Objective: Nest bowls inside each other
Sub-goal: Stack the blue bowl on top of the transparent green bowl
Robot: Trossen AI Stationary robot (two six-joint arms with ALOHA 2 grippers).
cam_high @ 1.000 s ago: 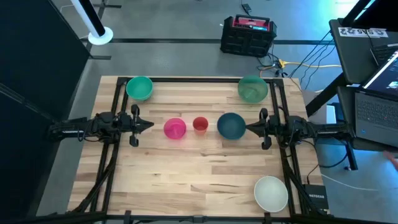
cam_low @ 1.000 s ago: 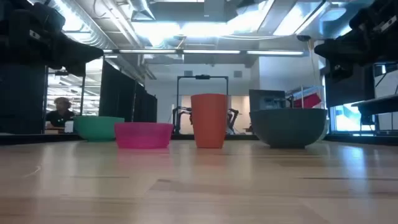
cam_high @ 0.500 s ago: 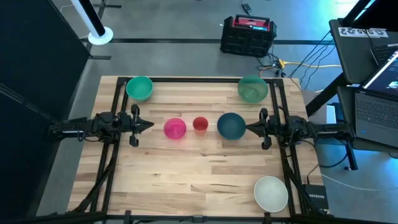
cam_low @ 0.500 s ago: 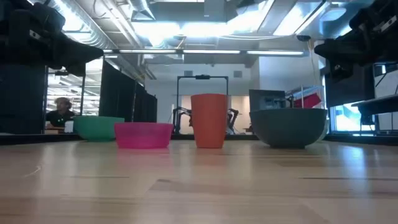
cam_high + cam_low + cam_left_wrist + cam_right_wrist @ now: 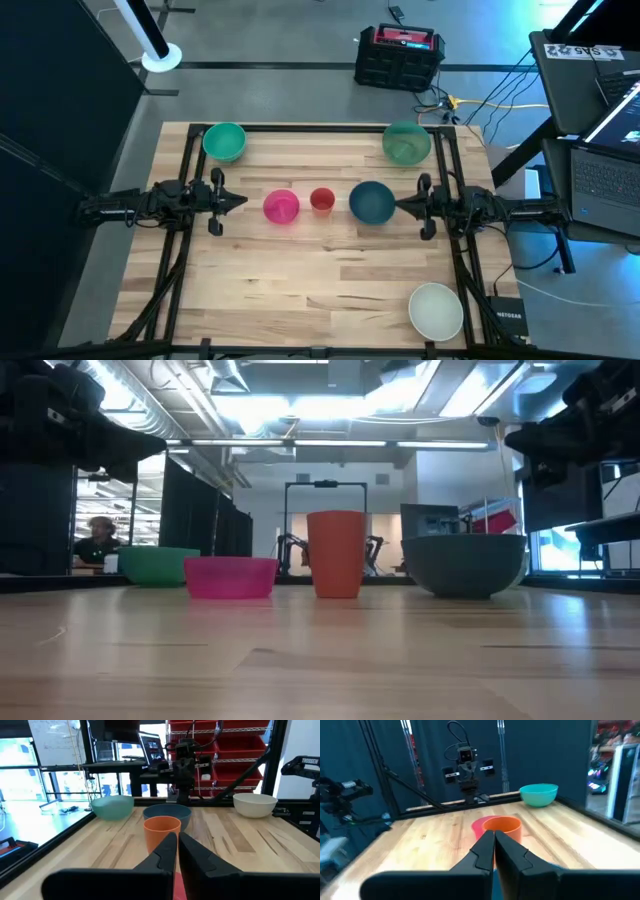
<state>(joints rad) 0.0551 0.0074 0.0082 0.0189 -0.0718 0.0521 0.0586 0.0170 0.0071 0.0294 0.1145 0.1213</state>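
Three things stand in a row at mid-table: a pink bowl (image 5: pixel 281 206), a small red cup (image 5: pixel 322 200) and a dark teal-blue bowl (image 5: pixel 372 201). A green bowl (image 5: pixel 224 141) stands at the far left corner, another green bowl (image 5: pixel 406 142) at the far right, and a white bowl (image 5: pixel 436 310) at the near right. Each rests apart on its base. My left gripper (image 5: pixel 240 200) is shut, level, just left of the pink bowl. My right gripper (image 5: pixel 400 205) is shut, level, just right of the blue bowl. Neither touches anything.
Black frame rails (image 5: pixel 183 240) run along the table's left and right sides under the arms. A black and red case (image 5: pixel 399 55) sits on the floor beyond the far edge; laptops (image 5: pixel 605 150) stand at the right. A person (image 5: pixel 97 540) shows far behind the table.
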